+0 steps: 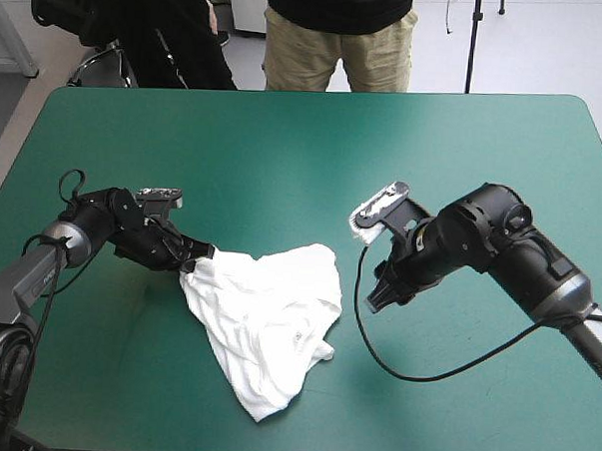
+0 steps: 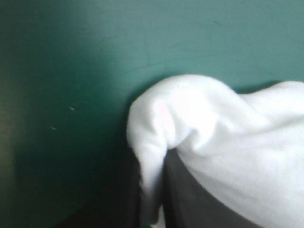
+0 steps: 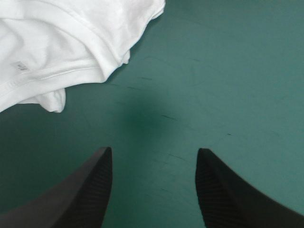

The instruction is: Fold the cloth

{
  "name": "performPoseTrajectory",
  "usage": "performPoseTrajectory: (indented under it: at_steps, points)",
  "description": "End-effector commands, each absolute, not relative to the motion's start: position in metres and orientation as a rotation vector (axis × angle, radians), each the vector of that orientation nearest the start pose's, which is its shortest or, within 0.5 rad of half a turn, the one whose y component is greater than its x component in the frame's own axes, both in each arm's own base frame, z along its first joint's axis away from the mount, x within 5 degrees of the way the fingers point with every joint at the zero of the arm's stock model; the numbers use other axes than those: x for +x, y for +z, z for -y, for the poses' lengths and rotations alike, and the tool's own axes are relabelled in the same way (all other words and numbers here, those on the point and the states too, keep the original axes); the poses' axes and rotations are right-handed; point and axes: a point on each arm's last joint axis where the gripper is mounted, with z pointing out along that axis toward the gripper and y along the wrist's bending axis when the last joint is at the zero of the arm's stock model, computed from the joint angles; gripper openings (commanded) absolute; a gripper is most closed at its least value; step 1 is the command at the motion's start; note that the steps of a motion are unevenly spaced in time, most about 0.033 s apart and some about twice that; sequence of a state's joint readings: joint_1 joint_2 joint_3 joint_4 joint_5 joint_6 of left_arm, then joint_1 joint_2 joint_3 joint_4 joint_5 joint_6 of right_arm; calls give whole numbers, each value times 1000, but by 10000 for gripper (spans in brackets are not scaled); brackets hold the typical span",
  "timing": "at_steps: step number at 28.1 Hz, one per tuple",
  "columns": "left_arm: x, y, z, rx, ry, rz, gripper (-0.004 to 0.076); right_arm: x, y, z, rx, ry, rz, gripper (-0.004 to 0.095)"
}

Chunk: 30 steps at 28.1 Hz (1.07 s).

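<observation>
The white T-shirt (image 1: 267, 319) lies crumpled on the teal-green cover, stretched from its upper left corner toward the table's front edge. My left gripper (image 1: 192, 261) is shut on the T-shirt at that corner; in the left wrist view the white cloth (image 2: 209, 137) is pinched between the black fingers. My right gripper (image 1: 380, 297) hovers open to the right of the T-shirt, apart from it. In the right wrist view its fingers (image 3: 85, 194) stand wide over bare cover, with the T-shirt (image 3: 61, 42) ahead and off to one side, a small label showing on it.
A person stands beyond the table's far edge, not over the top. The teal-green cover (image 1: 314, 156) stretches bare behind the arms. A black cable hangs in a loop from the right arm.
</observation>
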<state>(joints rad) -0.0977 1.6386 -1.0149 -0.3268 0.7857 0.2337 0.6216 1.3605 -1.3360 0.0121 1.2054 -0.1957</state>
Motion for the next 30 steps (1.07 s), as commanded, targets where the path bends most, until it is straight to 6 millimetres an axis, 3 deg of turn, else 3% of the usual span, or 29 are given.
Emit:
performPoseTrajectory:
  at_steps: [1, 4, 9, 15, 19, 25, 30]
  points:
    - [309, 206, 48, 221, -293, -2831, -17, 215, 351, -165, -1000, 324, -2386, 490]
    - [308, 206, 48, 224, -296, -2842, -17, 228, 332, -176, -933, 377, -2351, 525]
    - [308, 206, 49, 221, -298, -2840, -17, 244, 298, -194, -938, 435, -2465, 654]
    - [308, 206, 49, 222, -298, -2841, -17, 257, 249, -217, -1010, 562, -2604, 642]
    - [308, 206, 49, 222, -299, -2844, -17, 259, 233, -223, -1033, 614, -2657, 496]
    - [307, 206, 48, 230, -292, -2853, -17, 255, 229, -220, -1140, 588, -2673, 17]
    - [305, 212, 48, 263, -291, -2833, -17, 250, 239, -213, -1189, 539, -2668, -3]
